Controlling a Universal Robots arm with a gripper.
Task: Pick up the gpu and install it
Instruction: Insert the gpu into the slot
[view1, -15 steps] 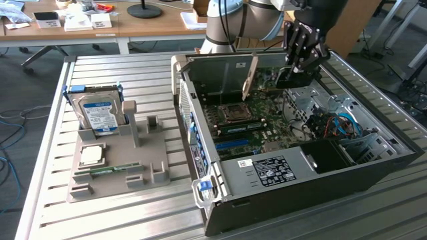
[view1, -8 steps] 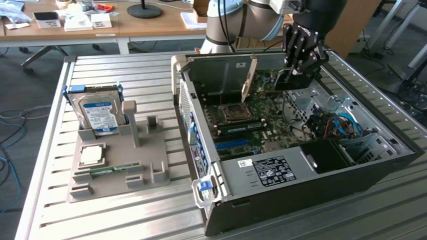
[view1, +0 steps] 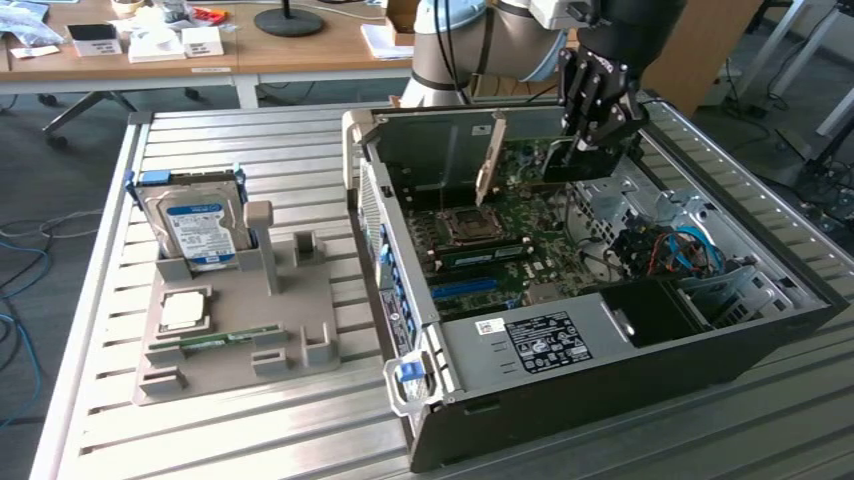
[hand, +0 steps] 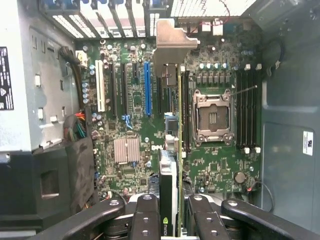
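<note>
Your claw (view1: 594, 125) is clenched on the gpu (view1: 577, 168), with one finger on each flat face of the card. In the wrist view the fingers (hand: 147, 220) bracket the black cooler, and the gpu (hand: 171, 175) runs edge-on away from the claw (hand: 173, 220) to its pale metal end bracket (hand: 170, 42).

The card stands upright inside the open computer case (view1: 747, 330), in the upper middle of the exterior view. It hangs over the motherboard (view1: 534, 215). In the wrist view its lower edge lies between the blue expansion slot (hand: 147, 87) and the empty CPU socket (hand: 212, 117), along a dark slot. You cannot tell whether the edge already touches that slot.

Picking up is done, so you are in the install step. By my judgement, seating the card calls for its edge to sit square over the slot and the bracket to meet the rear openings of the case, with a straight push and no tilt.

On the bench (view1: 267, 445), at the exterior view's left, the grey holder (view1: 240, 340) carries the hard drive (view1: 198, 225).
</note>
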